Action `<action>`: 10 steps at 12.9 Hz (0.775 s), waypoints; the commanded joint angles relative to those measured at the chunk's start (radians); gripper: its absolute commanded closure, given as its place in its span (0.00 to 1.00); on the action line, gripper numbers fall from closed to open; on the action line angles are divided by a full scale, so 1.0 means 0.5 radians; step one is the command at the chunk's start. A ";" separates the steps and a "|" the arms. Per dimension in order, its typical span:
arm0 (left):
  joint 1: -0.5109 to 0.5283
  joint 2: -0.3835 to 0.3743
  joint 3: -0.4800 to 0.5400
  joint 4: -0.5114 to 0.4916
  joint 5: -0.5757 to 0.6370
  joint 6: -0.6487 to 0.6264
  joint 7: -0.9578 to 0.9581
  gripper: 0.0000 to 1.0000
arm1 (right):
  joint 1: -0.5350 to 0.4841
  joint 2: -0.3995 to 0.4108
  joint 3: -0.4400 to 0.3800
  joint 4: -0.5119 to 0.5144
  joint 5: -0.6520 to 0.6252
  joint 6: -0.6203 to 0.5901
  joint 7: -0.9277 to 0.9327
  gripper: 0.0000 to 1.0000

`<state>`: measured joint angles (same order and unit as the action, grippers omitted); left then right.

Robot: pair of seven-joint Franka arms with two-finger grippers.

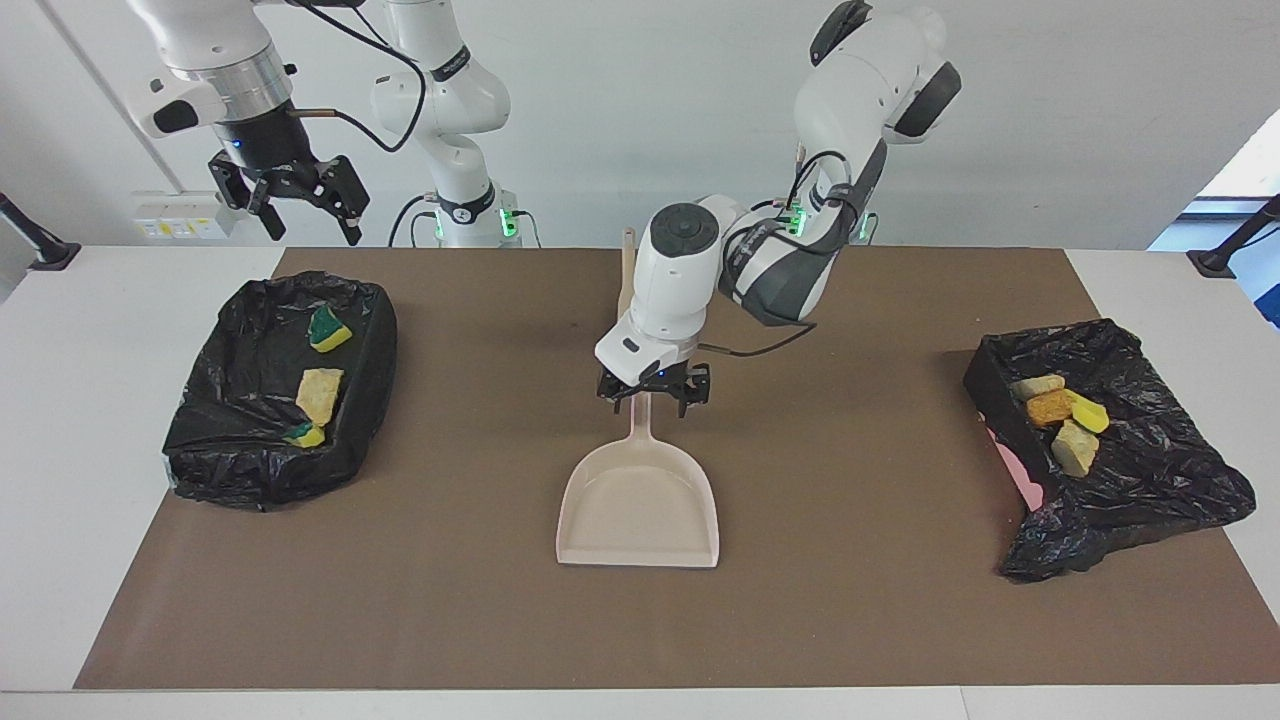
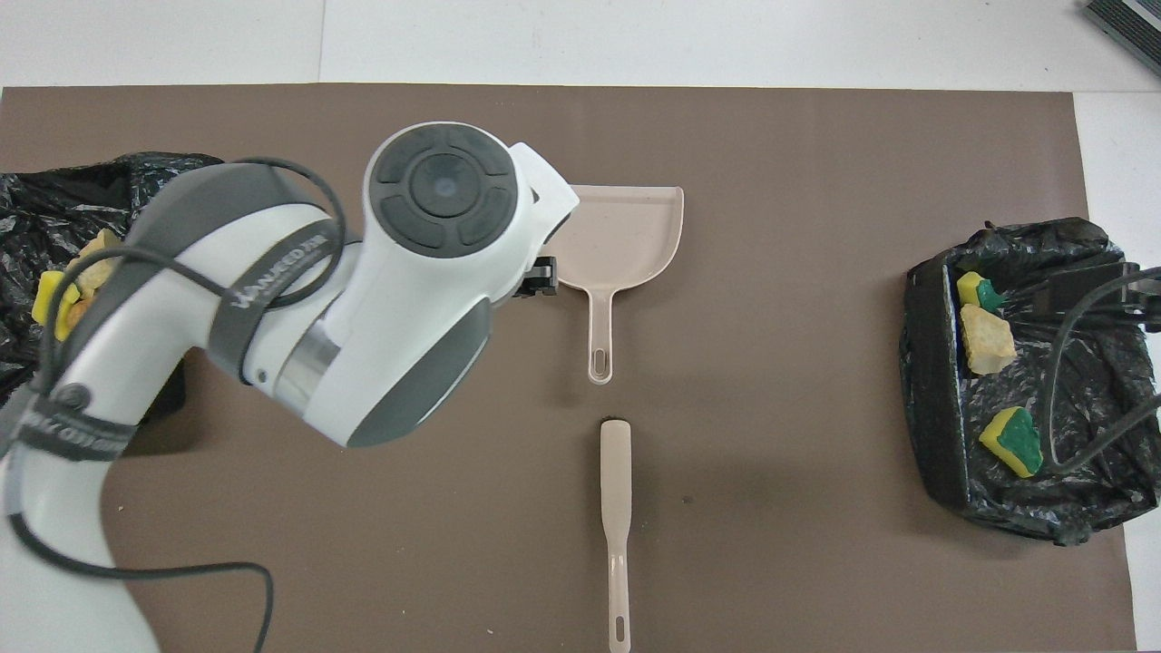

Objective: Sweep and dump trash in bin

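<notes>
The dustpan (image 1: 640,505) lies on the surface, handle toward the robots. The left end effector (image 1: 655,392) hangs open to the left of that handle; the right end effector (image 1: 300,195), open, waits over the trash (image 1: 320,392) in the bin (image 1: 230,450).

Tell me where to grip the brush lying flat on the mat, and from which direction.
Grip the brush at its slim handle, the half nearer the robots, coming straight down from above. It lies flat with its length running toward the dustpan, so set the jaws across the narrow width; the wider head end gives a poorer hold.
</notes>
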<state>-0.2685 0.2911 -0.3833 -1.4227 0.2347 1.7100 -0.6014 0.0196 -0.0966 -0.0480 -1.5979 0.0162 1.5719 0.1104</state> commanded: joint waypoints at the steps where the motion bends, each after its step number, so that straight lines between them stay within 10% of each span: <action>1: 0.077 -0.287 0.189 -0.173 -0.150 -0.149 0.376 0.00 | -0.018 -0.009 0.010 0.005 0.032 -0.030 -0.024 0.00; 10: 0.089 -0.717 0.892 -0.146 -0.445 -0.521 1.417 0.00 | -0.018 -0.009 0.010 0.005 0.032 -0.030 -0.024 0.00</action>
<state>-0.2224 -0.0254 0.0309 -1.4602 0.0329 1.4647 0.0211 0.0196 -0.0966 -0.0480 -1.5979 0.0162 1.5719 0.1104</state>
